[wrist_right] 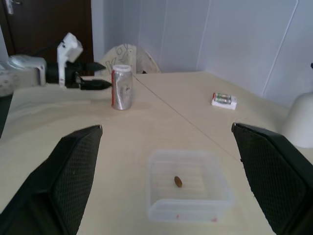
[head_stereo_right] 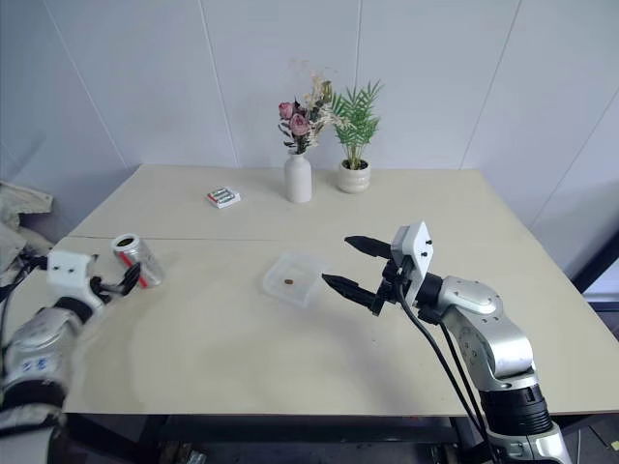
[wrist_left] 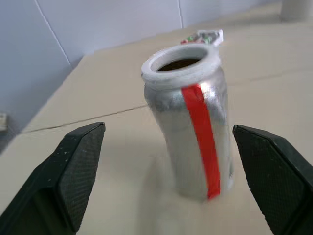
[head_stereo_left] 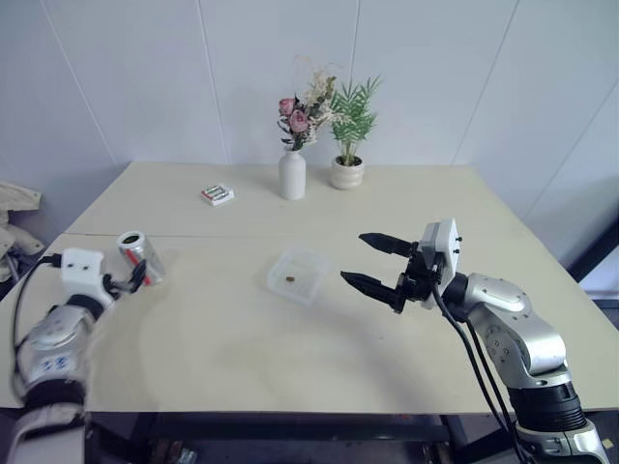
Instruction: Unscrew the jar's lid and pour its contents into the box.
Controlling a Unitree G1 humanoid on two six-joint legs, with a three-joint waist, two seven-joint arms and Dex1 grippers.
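The jar [head_stereo_left: 141,258] stands upright on the table's left side, silvery-clear with a red stripe, and its white-rimmed mouth [wrist_left: 181,63] is uncovered. The lid is out of view. My left gripper [head_stereo_left: 132,280] is open just beside the jar, a finger on either side and neither touching it. The box [head_stereo_left: 281,267], a shallow clear tray, sits mid-table. One small brown bit of the contents [wrist_right: 178,181] lies inside it. My right gripper [head_stereo_left: 354,258] hovers open and empty just right of the box, pointing toward it.
At the table's back stand a white vase with flowers [head_stereo_left: 292,175] and a small potted plant [head_stereo_left: 347,172]. A flat white, green and red pack [head_stereo_left: 218,194] lies back left. A seam [head_stereo_left: 242,235] runs across the table.
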